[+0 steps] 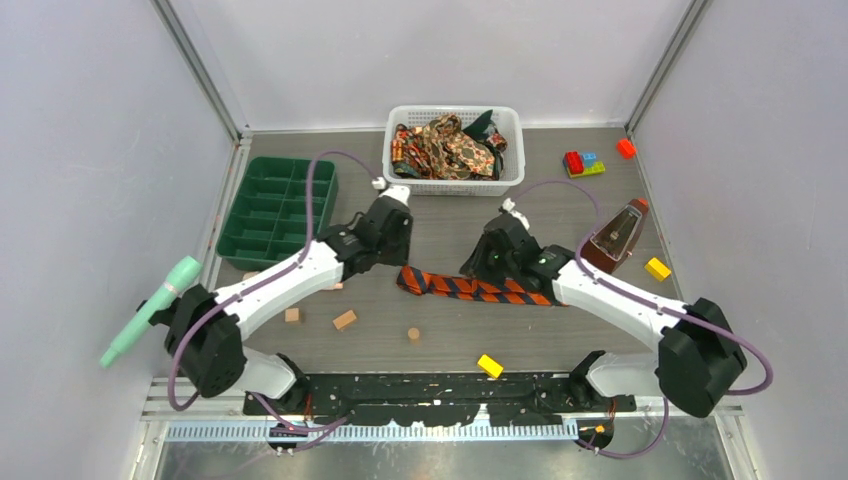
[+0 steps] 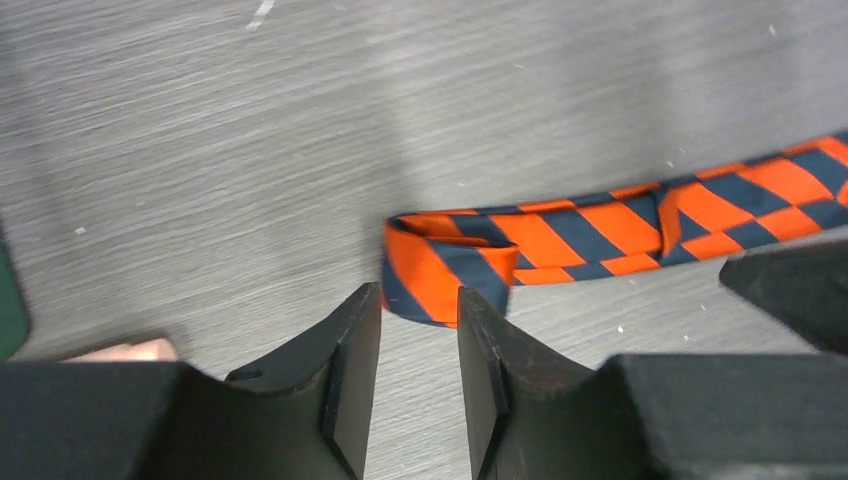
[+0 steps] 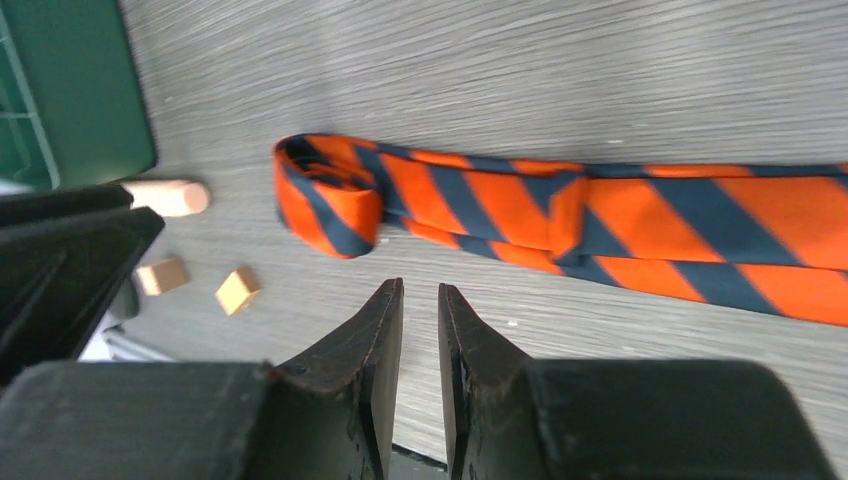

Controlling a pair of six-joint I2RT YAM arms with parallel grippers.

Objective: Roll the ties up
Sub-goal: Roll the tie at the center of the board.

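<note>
Left claw (image 2: 419,296) beside folded tie (image 2: 445,268) end

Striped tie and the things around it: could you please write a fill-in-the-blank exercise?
1. The tie on the table has orange and dark ____.
2. The other ties lie in a ____ basket.
3. The tray with compartments is ____.
4. The left claw and the right claw hold ____.
Missing words: stripes; white; green; nothing.

Tie (image 1: 470,288) flat on table (image 1: 440,225), centre; basket (image 1: 452,186) of ties (image 1: 445,145) behind it; tray (image 1: 278,210) left of basket.
</note>
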